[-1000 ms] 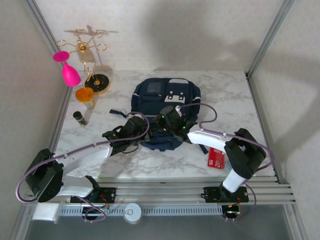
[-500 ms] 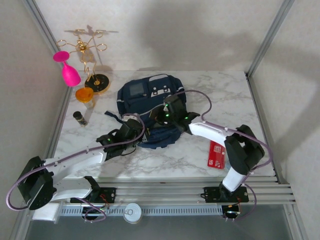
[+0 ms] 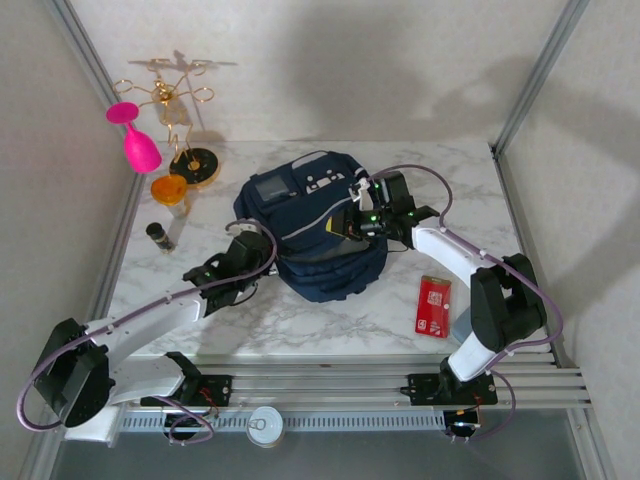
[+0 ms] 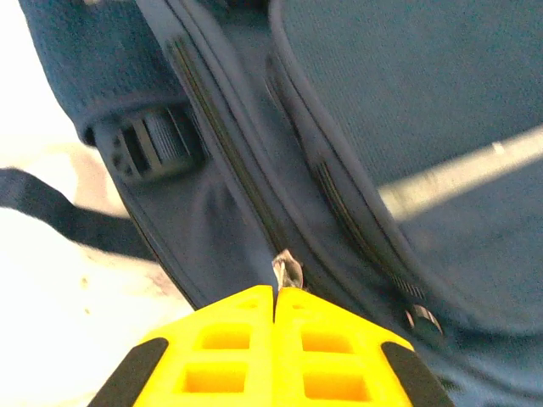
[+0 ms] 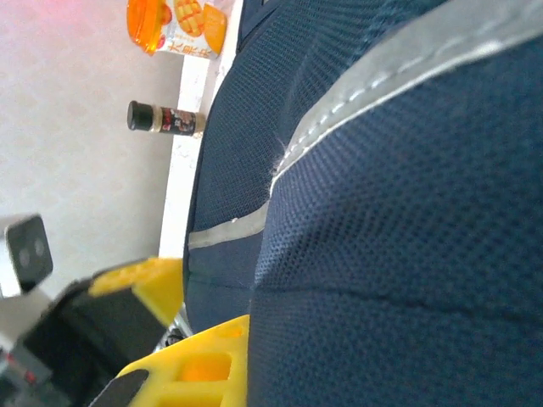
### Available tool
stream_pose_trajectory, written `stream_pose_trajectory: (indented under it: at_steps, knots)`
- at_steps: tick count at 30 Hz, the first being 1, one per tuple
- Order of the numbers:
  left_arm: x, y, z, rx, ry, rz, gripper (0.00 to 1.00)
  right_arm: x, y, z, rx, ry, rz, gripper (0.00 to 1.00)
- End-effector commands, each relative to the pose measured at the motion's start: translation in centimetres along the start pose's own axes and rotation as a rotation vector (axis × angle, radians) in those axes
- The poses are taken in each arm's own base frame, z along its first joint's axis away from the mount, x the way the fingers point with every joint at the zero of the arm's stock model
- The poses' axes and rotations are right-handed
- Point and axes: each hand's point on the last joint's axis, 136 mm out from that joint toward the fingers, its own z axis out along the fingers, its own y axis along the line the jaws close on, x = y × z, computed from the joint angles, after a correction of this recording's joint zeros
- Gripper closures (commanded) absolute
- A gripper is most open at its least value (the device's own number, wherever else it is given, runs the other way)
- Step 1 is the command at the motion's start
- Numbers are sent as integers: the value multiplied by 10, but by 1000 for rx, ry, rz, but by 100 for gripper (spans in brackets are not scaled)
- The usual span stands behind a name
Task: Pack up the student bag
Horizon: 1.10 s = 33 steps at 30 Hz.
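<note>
The student bag [image 3: 312, 240], navy with pale grey stripes, lies bulging in the middle of the marble table [image 3: 470, 180]. My left gripper [image 3: 248, 252] is at the bag's left edge. In the left wrist view its yellow fingers [image 4: 229, 348] are pressed together on a small metal zipper pull [image 4: 286, 270] of the bag [image 4: 407, 102]. My right gripper [image 3: 352, 222] is at the bag's right side, shut on a fold of the fabric. In the right wrist view the bag [image 5: 399, 254] fills the right side.
A pink glass [image 3: 140, 142], a gold wire stand [image 3: 185, 120], an orange cup [image 3: 170, 190] and a small dark bottle [image 3: 160, 236] stand at the back left. A red card [image 3: 433, 305] lies near the right front. Metal frame posts run along both table sides.
The right gripper has moved right and back with bag fabric and its jaws have closed further. The left gripper has pulled left. The bag has spread wider and turned.
</note>
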Motion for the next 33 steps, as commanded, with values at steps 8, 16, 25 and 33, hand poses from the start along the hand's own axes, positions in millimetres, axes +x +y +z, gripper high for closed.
stream_pose_trajectory:
  at_steps: [8,16,25,33]
  knots:
    - [-59,62,42,-190,-132,-75,100,-3,5,3,-72,-1,-77,100]
    - [-26,35,33,-25,-19,-56,92,-22,9,7,-101,-68,-44,100]
    - [32,18,14,67,66,107,59,-36,35,-18,-118,-129,-30,100]
    - [42,9,26,98,80,185,57,-45,52,-24,-156,-136,-45,100]
